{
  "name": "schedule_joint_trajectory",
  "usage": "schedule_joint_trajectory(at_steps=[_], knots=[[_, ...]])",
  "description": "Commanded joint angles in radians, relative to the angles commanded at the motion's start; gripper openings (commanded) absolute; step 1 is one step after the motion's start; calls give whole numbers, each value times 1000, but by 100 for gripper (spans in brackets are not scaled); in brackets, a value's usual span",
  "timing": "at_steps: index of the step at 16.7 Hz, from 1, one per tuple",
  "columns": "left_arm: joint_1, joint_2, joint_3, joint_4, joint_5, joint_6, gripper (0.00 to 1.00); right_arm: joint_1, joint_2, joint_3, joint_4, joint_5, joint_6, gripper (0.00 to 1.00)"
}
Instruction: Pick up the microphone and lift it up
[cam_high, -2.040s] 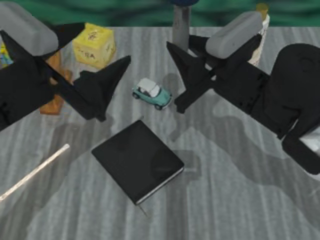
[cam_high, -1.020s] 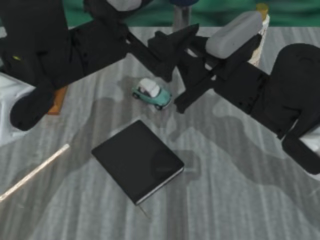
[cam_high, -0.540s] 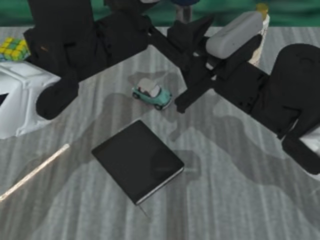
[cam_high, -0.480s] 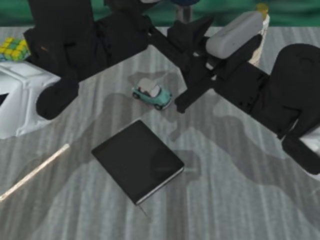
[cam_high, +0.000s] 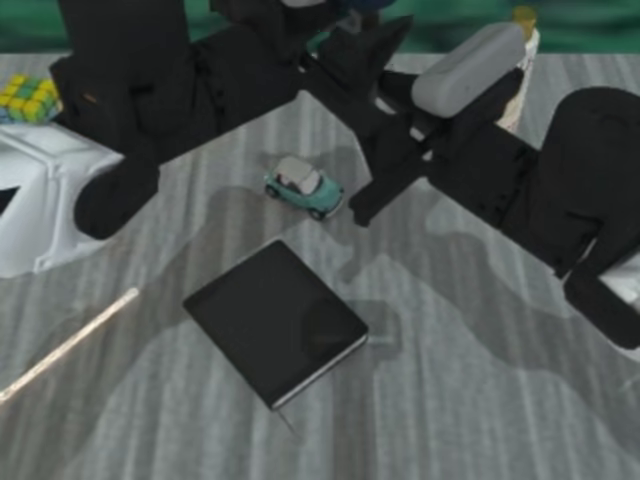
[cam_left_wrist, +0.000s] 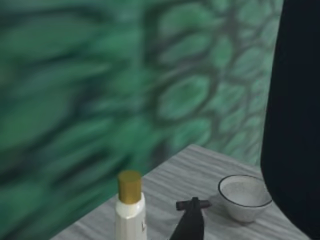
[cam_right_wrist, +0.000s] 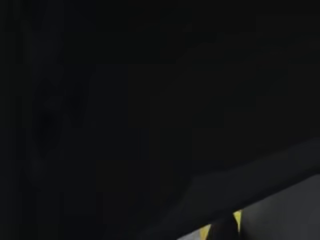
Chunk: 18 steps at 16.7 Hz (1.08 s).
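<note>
Grey wood-grain table (cam_high: 480, 400) against a green patterned backdrop (cam_left_wrist: 75, 75); neither gripper's jaws can be told open or closed.

Top view evenly lit, flat rendered light, no glare. Soft grey shadows of both arms spread across the table (cam_high: 470, 400), centre and lower right, edges diffuse; a faint shadow crosses the black notebook (cam_high: 275, 320). Arm bodies read as near-solid black, little surface detail. Slight softness overall, no visible edge distortion. Left wrist view: green backdrop (cam_left_wrist: 100, 75) heavily blurred, streaky at left; white bottle (cam_left_wrist: 130, 212) and small bowl (cam_left_wrist: 245, 197) at the bottom somewhat sharper; a dark mass fills the right edge. Right wrist view is dark, nearly black.
</note>
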Motion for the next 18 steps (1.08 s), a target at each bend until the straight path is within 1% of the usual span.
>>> schedule_joint_trajectory(at_steps=[4, 5, 13, 18], knots=[[0, 0, 0, 0, 0, 0, 2, 0, 0, 0, 0, 0, 0, 0], [0, 0, 0, 0, 0, 0, 0, 0, 0, 0, 0, 0, 0, 0], [0, 0, 0, 0, 0, 0, 0, 0, 0, 0, 0, 0, 0, 0], [0, 0, 0, 0, 0, 0, 0, 0, 0, 0, 0, 0, 0, 38]])
